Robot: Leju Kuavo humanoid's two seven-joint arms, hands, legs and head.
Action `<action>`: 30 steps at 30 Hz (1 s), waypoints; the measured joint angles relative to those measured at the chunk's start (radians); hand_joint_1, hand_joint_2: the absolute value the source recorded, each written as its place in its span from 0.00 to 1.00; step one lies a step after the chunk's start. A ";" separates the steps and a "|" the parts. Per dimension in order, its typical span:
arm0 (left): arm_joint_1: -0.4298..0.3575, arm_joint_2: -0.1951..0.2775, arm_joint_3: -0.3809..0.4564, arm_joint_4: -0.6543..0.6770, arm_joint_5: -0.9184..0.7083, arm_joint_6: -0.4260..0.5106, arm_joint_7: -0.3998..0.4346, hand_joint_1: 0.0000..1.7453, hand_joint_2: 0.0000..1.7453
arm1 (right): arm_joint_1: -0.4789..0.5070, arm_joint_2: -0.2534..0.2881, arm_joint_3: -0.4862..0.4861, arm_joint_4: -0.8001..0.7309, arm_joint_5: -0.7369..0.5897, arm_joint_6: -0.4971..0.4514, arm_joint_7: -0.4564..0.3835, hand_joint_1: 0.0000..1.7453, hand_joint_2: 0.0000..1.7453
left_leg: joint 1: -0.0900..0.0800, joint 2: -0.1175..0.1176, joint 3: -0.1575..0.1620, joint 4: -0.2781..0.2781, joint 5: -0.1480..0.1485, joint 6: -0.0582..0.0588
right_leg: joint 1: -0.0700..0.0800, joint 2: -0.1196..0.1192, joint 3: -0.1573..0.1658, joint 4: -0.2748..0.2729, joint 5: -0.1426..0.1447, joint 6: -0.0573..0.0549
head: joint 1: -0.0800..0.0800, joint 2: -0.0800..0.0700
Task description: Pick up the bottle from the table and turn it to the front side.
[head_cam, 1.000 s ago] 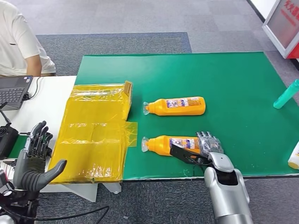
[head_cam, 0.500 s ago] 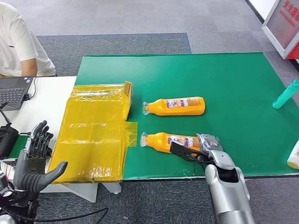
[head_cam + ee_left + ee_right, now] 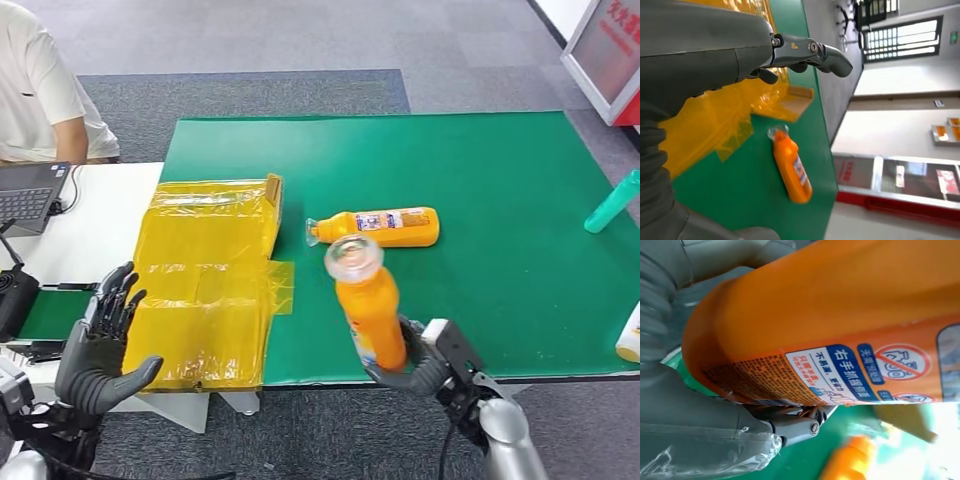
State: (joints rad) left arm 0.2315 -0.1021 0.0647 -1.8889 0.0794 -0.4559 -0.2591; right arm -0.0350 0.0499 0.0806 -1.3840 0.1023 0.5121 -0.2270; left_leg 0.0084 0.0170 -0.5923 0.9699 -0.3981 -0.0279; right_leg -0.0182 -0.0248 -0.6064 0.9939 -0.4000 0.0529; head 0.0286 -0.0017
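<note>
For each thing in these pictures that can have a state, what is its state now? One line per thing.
Held orange bottle: lifted off the green mat, roughly upright, clear cap on.
Second orange bottle: lying on its side on the mat.
Right hand: grips the held bottle's base.
Left hand: holds nothing, fingers apart.
Teal bottle: standing on the mat.
Laptop: lid open.

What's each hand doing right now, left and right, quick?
Left hand: open, fingers spread, holding nothing.
Right hand: holding the orange bottle by its base, lifted off the green mat.
</note>
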 joint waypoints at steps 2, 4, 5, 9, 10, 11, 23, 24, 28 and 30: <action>-0.011 0.018 -0.028 0.017 0.033 0.010 0.000 0.00 1.00 | 0.030 -0.037 0.050 -0.054 -0.070 -0.032 -0.001 1.00 1.00 | 0.000 0.000 0.000 0.000 -0.001 0.000 | 0.000 0.001 -0.001 0.000 0.000 0.000 | 0.000 0.000; -0.018 0.031 -0.049 0.030 0.052 0.018 0.003 0.00 1.00 | 0.056 -0.064 0.097 -0.103 -0.089 -0.058 -0.012 1.00 1.00 | 0.000 0.001 -0.001 0.000 -0.001 0.000 | 0.000 0.001 -0.001 0.000 0.000 0.000 | 0.000 0.000; -0.021 0.035 -0.056 0.036 0.062 0.021 0.006 0.00 1.00 | 0.065 -0.072 0.121 -0.130 -0.091 -0.069 -0.029 1.00 1.00 | 0.000 0.001 -0.001 0.000 0.000 0.000 | 0.000 0.001 -0.002 0.000 0.000 0.000 | 0.000 0.000; -0.045 0.036 -0.087 0.048 0.106 0.016 0.028 0.00 1.00 | 0.072 -0.075 0.209 -0.241 -0.029 -0.116 -0.100 1.00 1.00 | 0.000 0.001 -0.001 0.000 0.001 0.000 | 0.000 0.001 -0.002 0.000 0.000 0.000 | 0.000 0.000; -0.052 0.034 -0.097 0.050 0.120 0.010 0.035 0.00 1.00 | 0.072 -0.075 0.228 -0.267 0.000 -0.131 -0.106 1.00 1.00 | 0.000 0.001 -0.001 0.000 0.001 0.000 | 0.000 0.001 -0.002 0.000 0.000 0.000 | 0.000 0.000; -0.058 0.032 -0.108 0.053 0.135 0.003 0.042 0.00 1.00 | 0.071 -0.074 0.248 -0.291 0.033 -0.148 -0.109 1.00 1.00 | 0.000 0.001 -0.001 0.000 0.001 0.000 | 0.000 0.001 -0.002 0.000 0.000 0.000 | 0.000 0.000; -0.117 0.002 -0.345 0.091 0.213 -0.015 0.105 0.00 1.00 | 0.046 -0.002 0.341 -0.385 0.239 -0.284 -0.076 1.00 1.00 | 0.000 0.001 -0.001 0.000 0.001 0.000 | 0.000 0.001 -0.002 0.000 0.001 0.000 | 0.000 0.000; -0.120 0.003 -0.365 0.093 0.213 -0.021 0.102 0.00 1.00 | 0.040 0.004 0.341 -0.385 0.244 -0.292 -0.068 1.00 1.00 | 0.000 0.001 -0.001 0.000 0.001 0.000 | 0.000 0.001 -0.002 0.000 0.001 0.000 | 0.000 0.000; -0.136 0.009 -0.438 0.098 0.198 -0.032 0.094 0.00 1.00 | 0.017 0.022 0.340 -0.377 0.264 -0.310 -0.044 1.00 1.00 | 0.000 0.001 -0.001 0.000 0.001 0.000 | 0.000 0.001 -0.002 0.000 0.001 0.000 | 0.000 0.000; -0.144 0.013 -0.465 0.099 0.204 -0.041 0.094 0.00 1.00 | 0.008 0.029 0.339 -0.371 0.270 -0.312 -0.034 1.00 1.00 | 0.000 0.001 -0.001 0.000 0.001 0.000 | 0.000 0.001 -0.002 0.000 0.001 0.000 | 0.000 0.000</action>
State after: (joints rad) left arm 0.0879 -0.0889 -0.4005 -1.7903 0.2833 -0.4966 -0.1655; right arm -0.0268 0.0785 0.4198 -1.7547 0.3722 0.1996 -0.2615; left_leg 0.0084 0.0176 -0.5936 0.9699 -0.3973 -0.0278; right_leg -0.0182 -0.0240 -0.6083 0.9941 -0.3991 0.0533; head 0.0287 -0.0015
